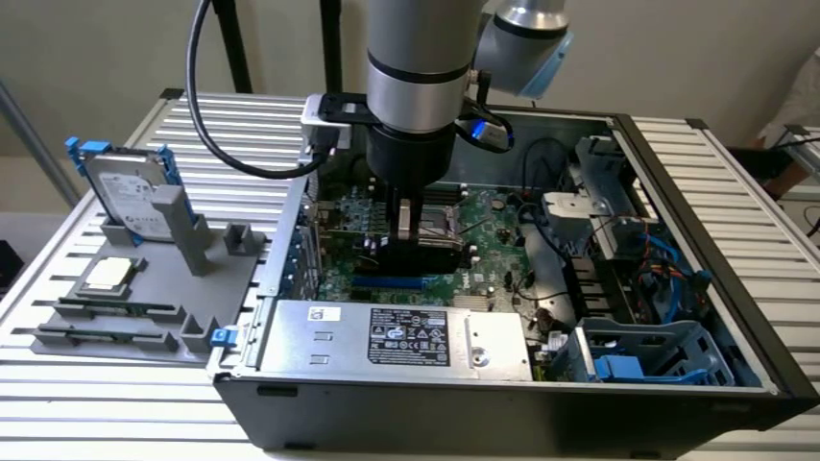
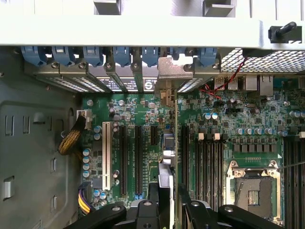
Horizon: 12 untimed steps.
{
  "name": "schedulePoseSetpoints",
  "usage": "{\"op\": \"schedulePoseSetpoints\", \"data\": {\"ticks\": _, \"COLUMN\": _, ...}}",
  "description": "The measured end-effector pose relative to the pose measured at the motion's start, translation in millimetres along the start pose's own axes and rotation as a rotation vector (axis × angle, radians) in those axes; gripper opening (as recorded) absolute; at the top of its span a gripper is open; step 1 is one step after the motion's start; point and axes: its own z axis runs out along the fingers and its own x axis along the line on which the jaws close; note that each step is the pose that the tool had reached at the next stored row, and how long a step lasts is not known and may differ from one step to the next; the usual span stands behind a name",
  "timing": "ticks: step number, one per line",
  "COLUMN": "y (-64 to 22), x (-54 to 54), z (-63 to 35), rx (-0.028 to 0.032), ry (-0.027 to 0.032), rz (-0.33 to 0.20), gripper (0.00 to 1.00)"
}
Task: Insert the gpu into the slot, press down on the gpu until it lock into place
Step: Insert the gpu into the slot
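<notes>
A slatted metal desk point(image 1: 115, 403) carried an open computer case point(image 1: 513, 423). Nearest, at six o'clock in the exterior view, a silver power-supply box point(image 1: 397, 336) was seen. Just beyond lay the slot point(image 1: 391, 284), and at its twelve o'clock the gpu point(image 1: 436, 261) was held edge-down, clamped by the tool point(image 1: 421, 240).

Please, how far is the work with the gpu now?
Done: the gpu is lifted and stands upright over the motherboard. In hand: the tool is shut on it. Left: in the exterior view the blue slot shows bare next to the card, so seating and pressing to lock look not yet done.
</notes>
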Motion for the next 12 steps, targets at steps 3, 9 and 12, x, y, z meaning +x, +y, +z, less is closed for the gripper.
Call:
{"op": "schedulePoseSetpoints", "data": {"ticks": 3, "y": 0.0, "x": 0.0, "z": 0.0, "rx": 0.0001, "ry": 0.0, "rz": 0.0, "gripper": 0.26}}
{"op": "schedulePoseSetpoints", "data": {"ticks": 9, "y": 0.0, "x": 0.0, "z": 0.0, "rx": 0.0, "ry": 0.0, "rz": 0.0, "gripper": 0.26}}
{"op": "schedulePoseSetpoints", "data": {"ticks": 12, "y": 0.8, "x": -0.3, "z": 1.0, "rx": 0.0005, "ry": -0.0002, "rz": 0.0, "gripper": 0.26}}
